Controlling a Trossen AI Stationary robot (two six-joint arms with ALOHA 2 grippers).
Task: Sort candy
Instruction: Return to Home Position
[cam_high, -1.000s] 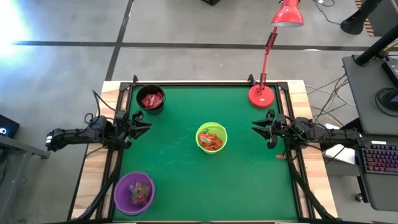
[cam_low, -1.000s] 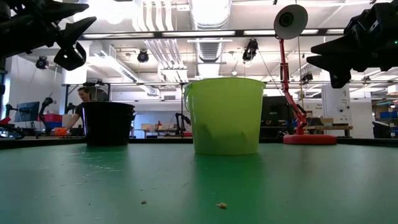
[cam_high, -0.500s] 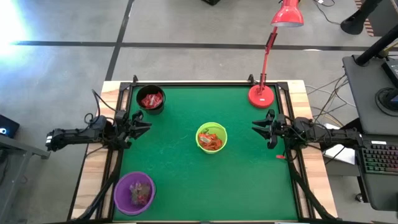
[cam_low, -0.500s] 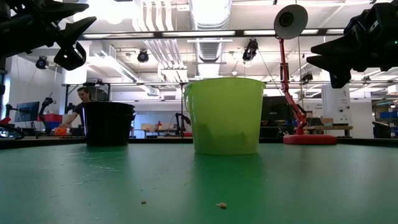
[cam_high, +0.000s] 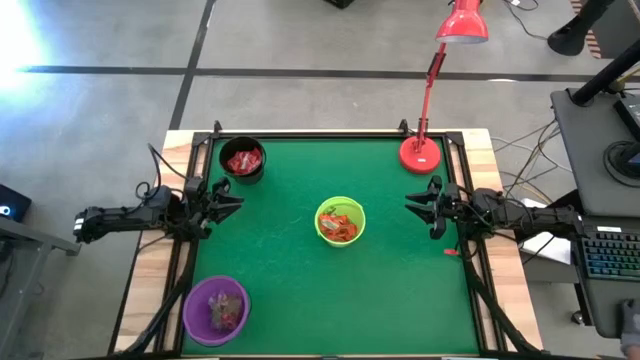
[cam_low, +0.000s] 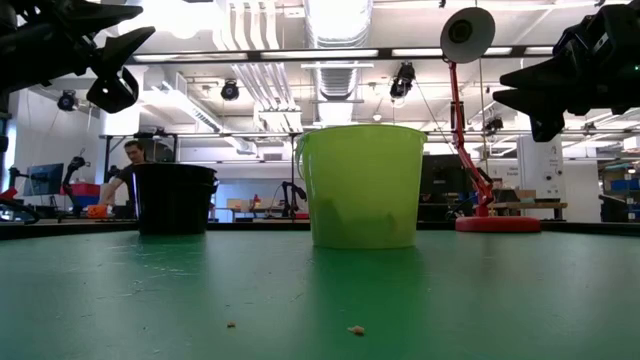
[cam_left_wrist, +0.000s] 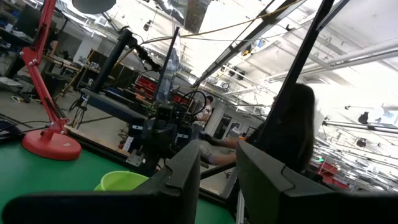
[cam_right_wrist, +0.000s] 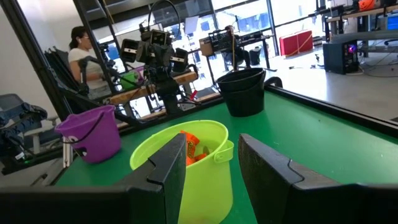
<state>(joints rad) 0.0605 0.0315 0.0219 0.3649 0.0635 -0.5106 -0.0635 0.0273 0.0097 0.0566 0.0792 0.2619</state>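
The candy lies in three round bowls standing on the green table (cam_high: 300, 290). Red packets fill the black bowl (cam_high: 243, 160) at the far left. Orange-red wrappers sit in the lime-green bowl (cam_high: 340, 221) at the middle. Mixed sweets rest in the purple bowl (cam_high: 215, 310) at the near left. My left gripper (cam_high: 228, 200) hovers open at the table's left edge, pointing inward. My right gripper (cam_high: 415, 205) hovers open at the right edge, facing the lime-green bowl (cam_right_wrist: 186, 162). Nothing is between either pair of fingers (cam_left_wrist: 186, 177) (cam_right_wrist: 270, 168).
A red desk lamp stands with its base (cam_high: 419, 154) on the far right corner, its head over the far edge. Black frame rails run along the table's left and right sides. Small crumbs (cam_low: 355, 329) lie near the front. A person (cam_low: 130, 165) works in the room behind.
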